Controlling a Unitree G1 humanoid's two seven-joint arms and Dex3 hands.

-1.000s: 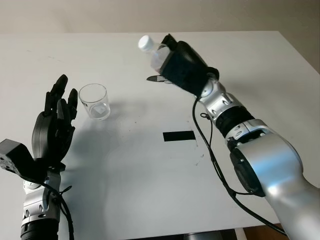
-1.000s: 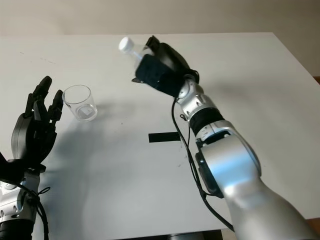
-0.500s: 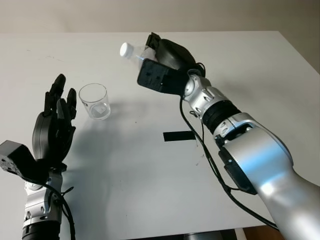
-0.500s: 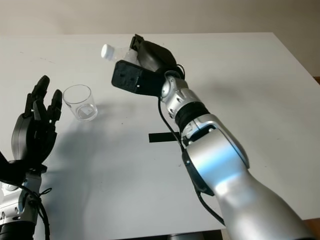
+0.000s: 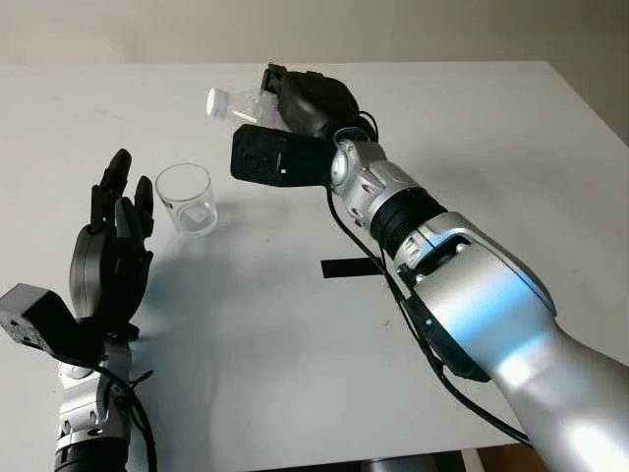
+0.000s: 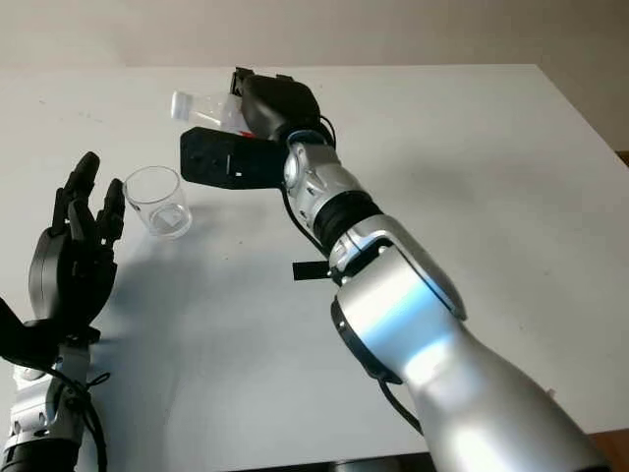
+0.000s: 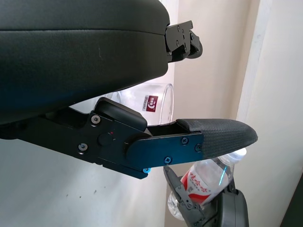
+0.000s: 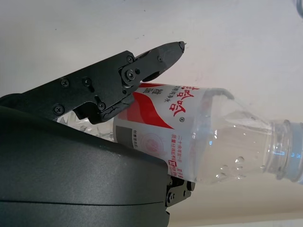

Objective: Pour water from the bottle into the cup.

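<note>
Head views: right hand [image 5: 295, 108] grips water bottle [image 5: 239, 102], now swung left and tipped near horizontal versus a second ago; mouth nears glass cup [image 5: 187, 199] but sits beyond it, not over rim. Cup upright on white worktop [image 5: 491, 147]. Left hand [image 5: 110, 261] open, beside cup, unchanged.

Left wrist view: cup [image 7: 147, 101] beyond fingers [image 7: 215, 135], ungrasped.

Right wrist view: fingers [image 8: 142, 71] clamp bottle [image 8: 189, 127]; water at neck, pour imminent.

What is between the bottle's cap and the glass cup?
Nothing, just bare white table, seen in the left eye view, between the clear plastic bottle in the right robot hand and the clear glass cup.
</note>
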